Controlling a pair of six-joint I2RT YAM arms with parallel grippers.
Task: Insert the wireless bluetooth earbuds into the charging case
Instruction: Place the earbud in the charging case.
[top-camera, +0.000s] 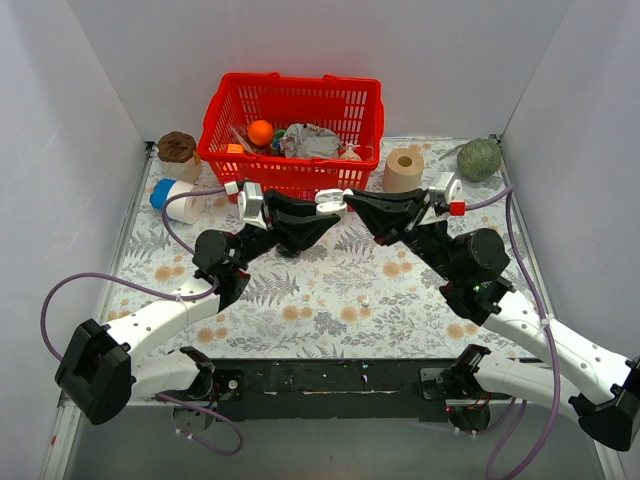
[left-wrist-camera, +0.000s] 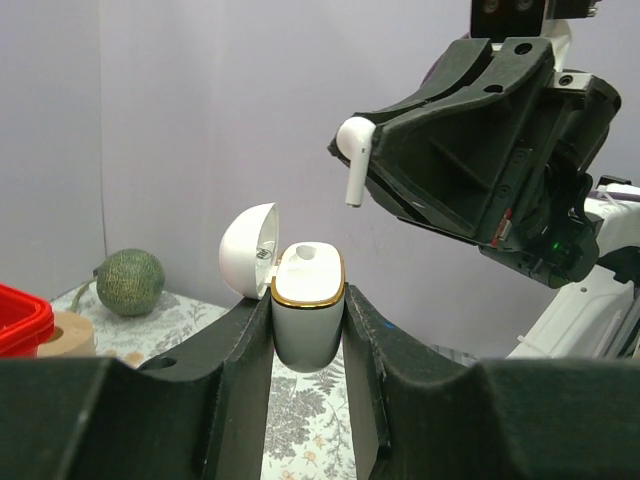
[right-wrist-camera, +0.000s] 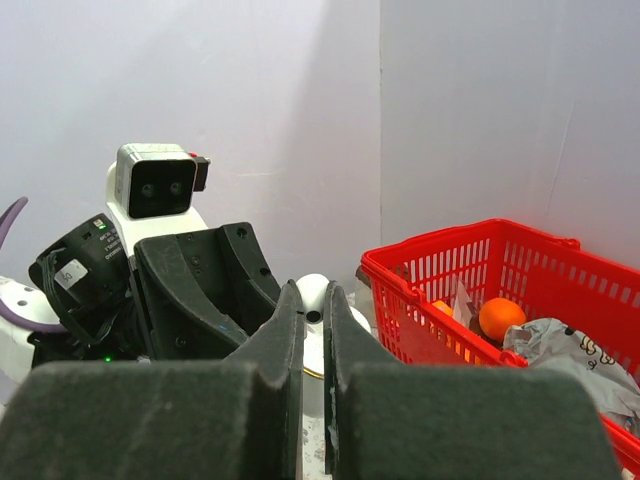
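Raised right fingers (left-wrist-camera: 430, 150) hold earbud (left-wrist-camera: 353, 160) (over case (left-wrist-camera: 308, 325)).

Right gripper (right-wrist-camera: 312, 302) jaws pinched almost together, white earbud (right-wrist-camera: 313, 289) poking past the tips. Gold-rimmed charging case (right-wrist-camera: 314, 356) shows through the gap. Left arm's wrist camera (right-wrist-camera: 158, 180) at left. Red basket (right-wrist-camera: 470, 265) right, orange ball (right-wrist-camera: 500, 318) inside.

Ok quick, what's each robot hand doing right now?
Left gripper: shut on the open case.
Right gripper: shut on a white earbud.
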